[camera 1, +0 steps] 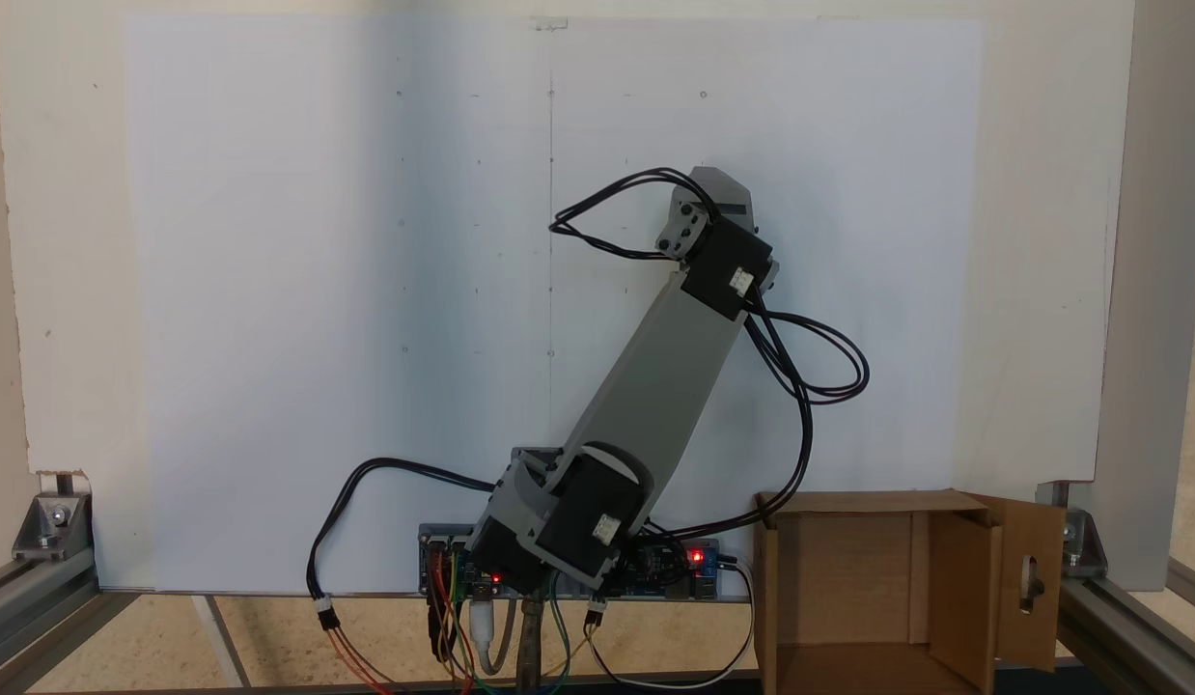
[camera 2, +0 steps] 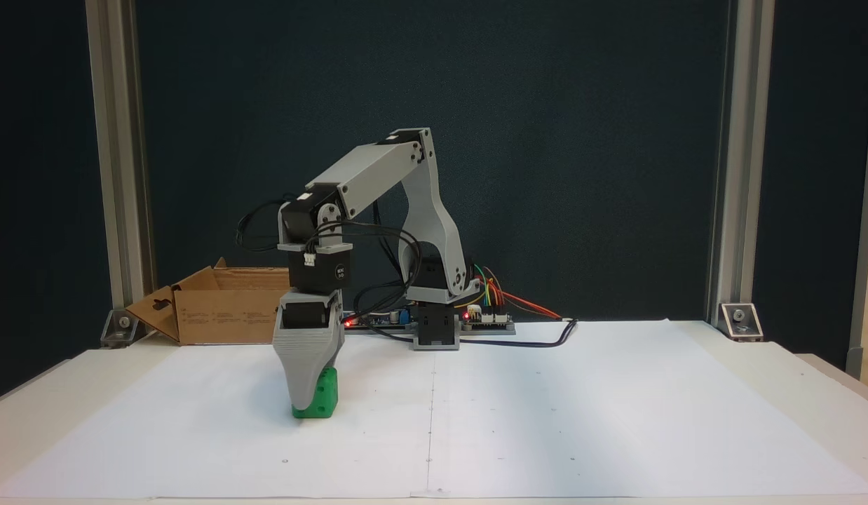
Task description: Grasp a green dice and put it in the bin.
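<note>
**Gripper down over green dice, bin at table edge**

Dark blue backdrop, aluminium extrusion posts at the sides. One table (camera 2: 791,372), cream top, covered by one big white paper sheet (camera 2: 546,421), flat and matte, with faint pencil marks and a centre line.

One arm (camera 2: 378,175): grey printed links, black servos, looped black cables. Base sits at the paper's back edge beside one controller board (camera 2: 486,321) with red LEDs lit and coloured jumper wires. In the top-down fixed view the arm (camera 1: 655,376) reaches diagonally up and right from its base.

One bin (camera 1: 868,589): brown corrugated cardboard, open top, flaps out, one flap with a slot handle hole. In the front fixed view the bin (camera 2: 217,308) sits back left, behind the gripper and well apart from it.

One gripper (camera 2: 309,403), pointing straight down, tip at paper level. The grey ribbed jaw faces the camera and hides the other one, so I cannot tell whether it has a grip.

One green dice (camera 2: 326,396): bright green plastic cube, rounded edges, recessed pips, resting on the paper left of the centre line. It pokes out right of and below the jaw, touching or just behind it.

Open paper all around the dice; the right half of the sheet is bare.
</note>
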You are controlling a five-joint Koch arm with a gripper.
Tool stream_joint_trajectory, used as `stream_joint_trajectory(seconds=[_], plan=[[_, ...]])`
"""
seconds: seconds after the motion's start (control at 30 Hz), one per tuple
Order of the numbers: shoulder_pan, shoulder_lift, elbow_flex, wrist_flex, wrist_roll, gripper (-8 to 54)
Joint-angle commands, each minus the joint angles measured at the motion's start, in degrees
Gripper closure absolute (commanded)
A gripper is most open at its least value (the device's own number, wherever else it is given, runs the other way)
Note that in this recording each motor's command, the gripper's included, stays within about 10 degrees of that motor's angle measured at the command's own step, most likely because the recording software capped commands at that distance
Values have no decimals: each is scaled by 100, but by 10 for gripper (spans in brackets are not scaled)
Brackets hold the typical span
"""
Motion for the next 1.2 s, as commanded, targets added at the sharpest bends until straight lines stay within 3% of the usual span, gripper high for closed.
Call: stream_joint_trajectory(seconds=[0.0, 0.43, 0.63, 0.7, 0.83, 1.03, 1.17], plan=[[-9, 26, -105, -53, -360, 40], [-9, -105, -105, -105, -360, 44], [-18, -132, -105, -105, -352, 76], [-18, -132, -105, -105, -352, 113], [-18, -132, -105, -70, -334, 131], [-18, -132, -105, -70, -334, 342], [-18, -132, -114, 158, -325, 341]])
